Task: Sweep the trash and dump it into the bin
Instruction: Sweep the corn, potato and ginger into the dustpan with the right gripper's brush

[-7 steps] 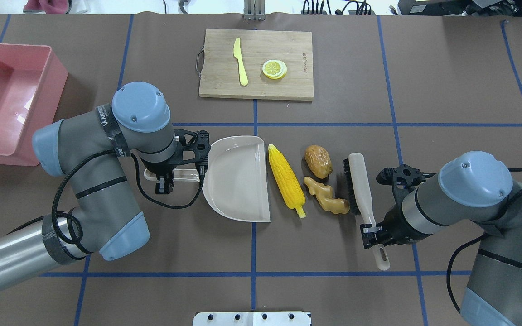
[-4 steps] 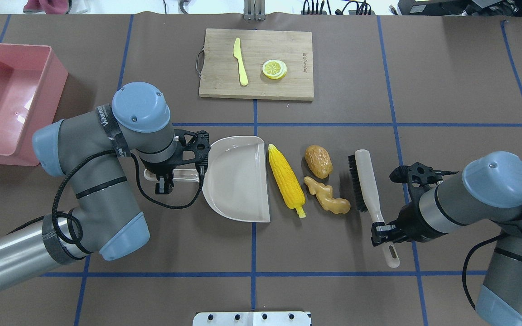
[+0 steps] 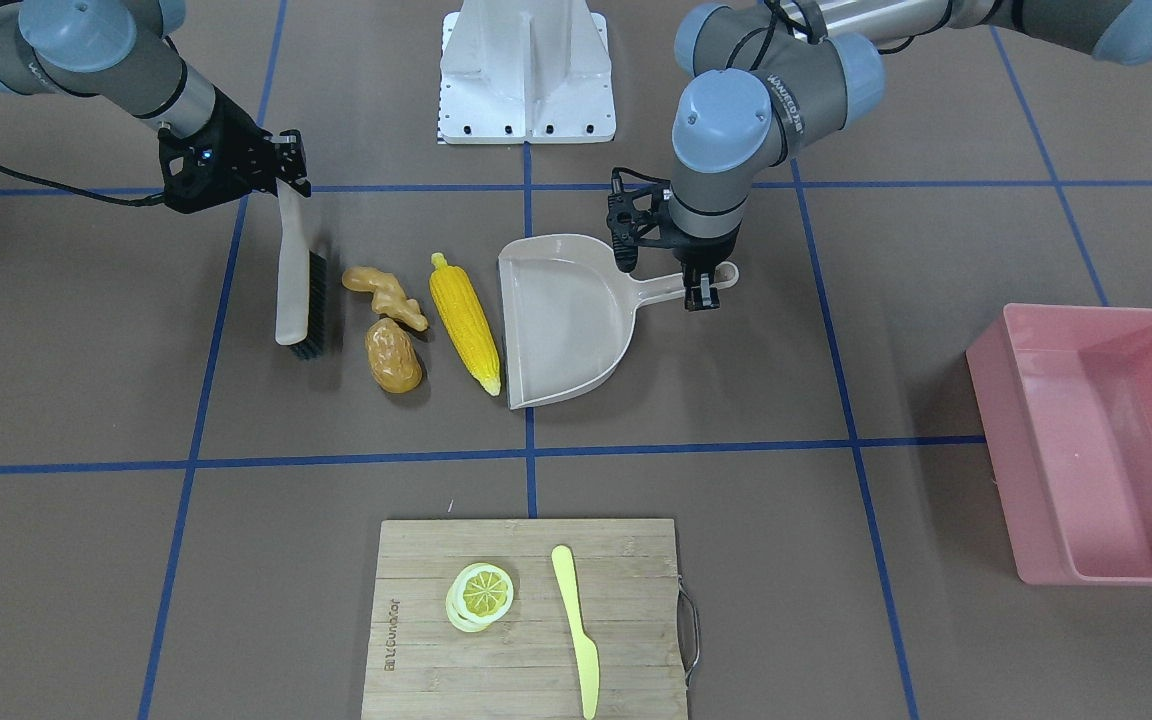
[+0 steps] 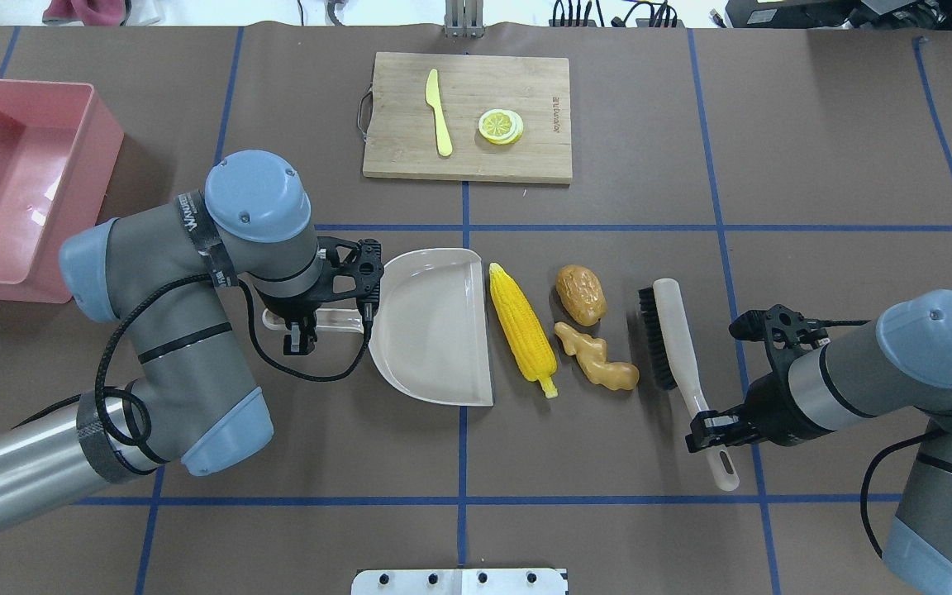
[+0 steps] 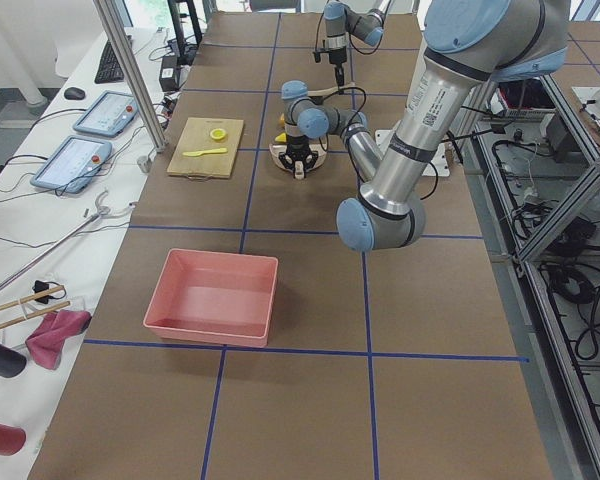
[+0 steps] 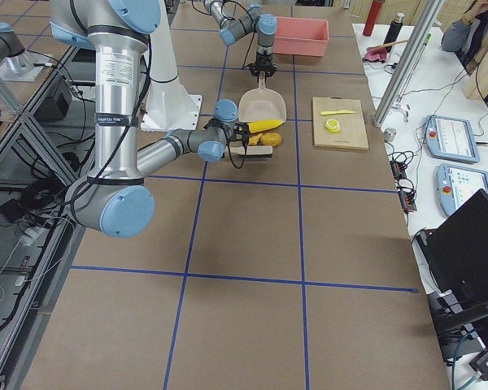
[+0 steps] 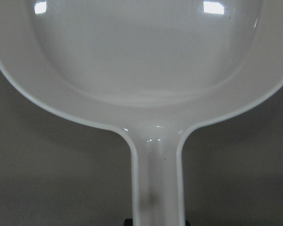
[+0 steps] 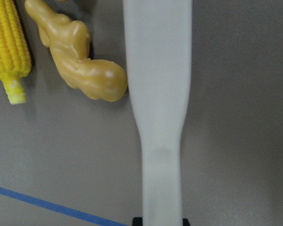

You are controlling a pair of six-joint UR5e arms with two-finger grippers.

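The trash lies in a row at mid-table: a yellow corn cob, a tan ginger root and a brown-orange potato. Just left of the corn sits a beige dustpan, mouth toward it, and my left gripper is shut on its handle. To the right of the ginger is a brush with its black bristles facing the trash across a small gap. My right gripper is shut on its handle. The pink bin stands empty at the far left.
A wooden cutting board at the far middle carries a yellow plastic knife and lemon slices. A white mounting plate sits at the near edge. Blue tape lines cross the brown table cover.
My right gripper has carried the brush to the right, away from the ginger and potato. The left arm, dustpan and trash have not moved.
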